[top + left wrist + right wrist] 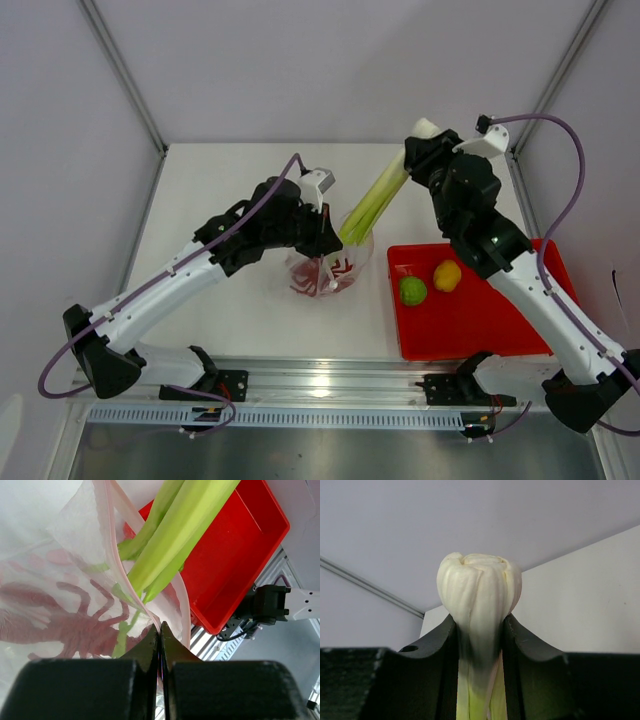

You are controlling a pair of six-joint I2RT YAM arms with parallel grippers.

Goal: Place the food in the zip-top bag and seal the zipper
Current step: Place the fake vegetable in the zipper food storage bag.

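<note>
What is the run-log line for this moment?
left gripper: shut on zip-top bag rim | right gripper: shut on stalk, lower end in bag mouth | red tray: green fruit, yellow piece

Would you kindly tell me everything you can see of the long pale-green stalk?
The long pale-green toy stalk looks like smooth plastic celery: several ribbed stems joined at a whitish bulbous base. It slants, with the right gripper shut around it just below the base. Its green lower end sits inside the mouth of the clear plastic bag.
</note>
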